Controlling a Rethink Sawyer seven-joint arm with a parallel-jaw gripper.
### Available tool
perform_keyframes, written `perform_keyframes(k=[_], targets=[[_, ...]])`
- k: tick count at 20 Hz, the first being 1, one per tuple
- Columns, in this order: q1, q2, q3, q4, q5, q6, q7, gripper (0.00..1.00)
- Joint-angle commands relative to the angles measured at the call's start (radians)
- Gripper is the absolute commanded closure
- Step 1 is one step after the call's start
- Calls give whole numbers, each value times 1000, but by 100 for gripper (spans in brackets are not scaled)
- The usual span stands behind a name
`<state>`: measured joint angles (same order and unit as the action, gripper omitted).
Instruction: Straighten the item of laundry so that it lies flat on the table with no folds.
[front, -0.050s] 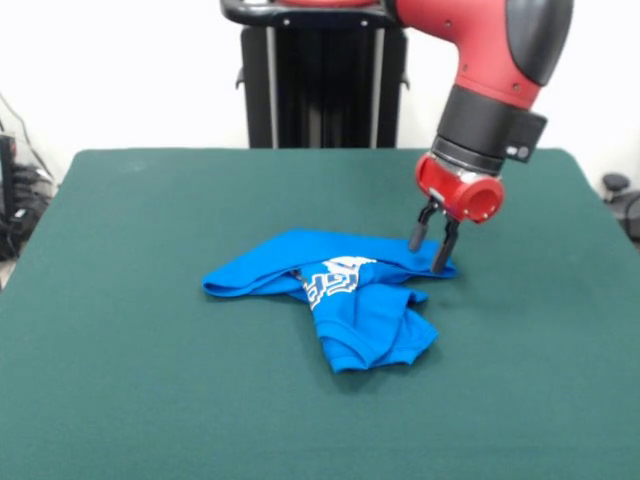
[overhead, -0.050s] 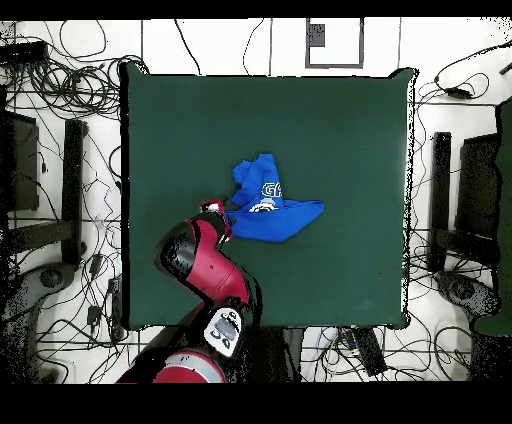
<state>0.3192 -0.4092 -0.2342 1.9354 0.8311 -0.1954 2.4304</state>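
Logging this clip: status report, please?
Hand open, tips at the garment's corner. Blue garment still bunched and folded on the table. Nothing in the way.

Loose cables (overhead, -0.050s: 60, 290) cover the floor around all sides. Dark stands (overhead, -0.050s: 470, 190) occupy both flanks (black uprights with bases). A grey-framed square panel (overhead, -0.050s: 334, 42) lies on the floor.

Front camera low, facing arm (front, -0.050s: 500, 70); overhead straight down (half-turned); both share table (front, -0.050s: 150, 400).
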Motion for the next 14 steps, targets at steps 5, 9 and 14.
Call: perform_keyframes(k=[5,9,14], targets=[[-17,26,155,36,72,35,296,0],[-14,36,159,34,79,20,301,0],[-15,44,169,37,78,4,313,0]])
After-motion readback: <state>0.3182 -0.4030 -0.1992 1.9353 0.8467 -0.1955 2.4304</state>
